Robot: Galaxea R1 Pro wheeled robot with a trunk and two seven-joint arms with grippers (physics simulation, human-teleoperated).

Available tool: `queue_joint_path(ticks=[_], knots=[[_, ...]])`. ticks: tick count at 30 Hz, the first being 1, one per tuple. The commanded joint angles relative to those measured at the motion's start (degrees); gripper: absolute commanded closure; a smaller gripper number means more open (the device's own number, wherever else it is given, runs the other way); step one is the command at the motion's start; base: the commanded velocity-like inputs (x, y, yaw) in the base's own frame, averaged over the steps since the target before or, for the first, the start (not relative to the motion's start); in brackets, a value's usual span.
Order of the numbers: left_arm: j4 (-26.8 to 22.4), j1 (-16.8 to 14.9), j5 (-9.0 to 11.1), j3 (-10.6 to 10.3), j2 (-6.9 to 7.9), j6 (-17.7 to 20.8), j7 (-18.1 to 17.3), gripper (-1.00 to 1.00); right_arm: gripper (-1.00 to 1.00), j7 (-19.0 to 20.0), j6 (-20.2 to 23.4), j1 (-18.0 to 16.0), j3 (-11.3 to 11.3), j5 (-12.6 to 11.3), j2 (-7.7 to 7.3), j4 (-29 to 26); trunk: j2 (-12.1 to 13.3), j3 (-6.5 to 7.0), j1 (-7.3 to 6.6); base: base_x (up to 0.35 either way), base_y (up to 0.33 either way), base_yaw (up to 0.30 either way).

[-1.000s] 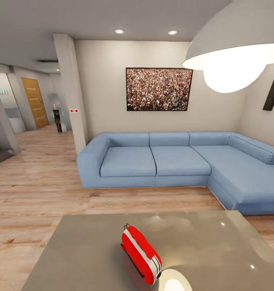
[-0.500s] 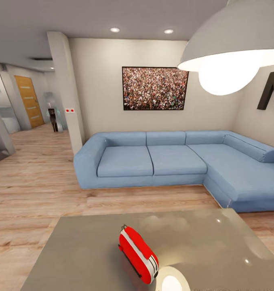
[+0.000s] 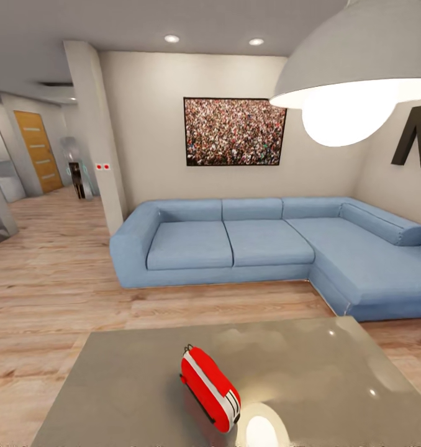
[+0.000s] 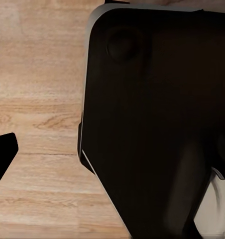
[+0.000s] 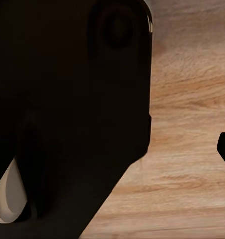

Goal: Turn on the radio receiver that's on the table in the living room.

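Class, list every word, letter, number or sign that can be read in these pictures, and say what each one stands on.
Part of a large dark letter on the right wall, cut off by the picture's edge; cannot be read for sure.
The radio receiver on the table: no label can be read.
The framed crowd photo: no words.

Left wrist view — big matte-black body shell (image 4: 157, 124), rounded corners, thin pale edge line, shallow round recess near one corner, light grey part low at the edge. Right wrist view — same black rounded shell (image 5: 67, 99) with round recess, pale grey curved piece beneath. Small black tip at each frame's edge.
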Motion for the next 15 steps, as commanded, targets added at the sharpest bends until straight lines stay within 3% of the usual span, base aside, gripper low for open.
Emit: queue_joint_path(ticks=[1, 15], knots=[[0.00, 0.00, 0.00, 0.00, 0.00, 0.00, 0.00, -1.00, -1.00, 0.00, 0.00, -0.01, 0.00, 0.00, 0.00, 0.00, 0.41, 0.09, -0.23, 0.000, 0.000, -0.001], [-0.01, 0.00, 0.02, 0.00, 0.00, 0.00, 0.09, -1.00, -1.00, 0.00, -0.09, 0.03, -0.03, 0.07, -0.02, 0.01, 1.22, -0.23, -0.67, 0.000, 0.000, -0.013]])
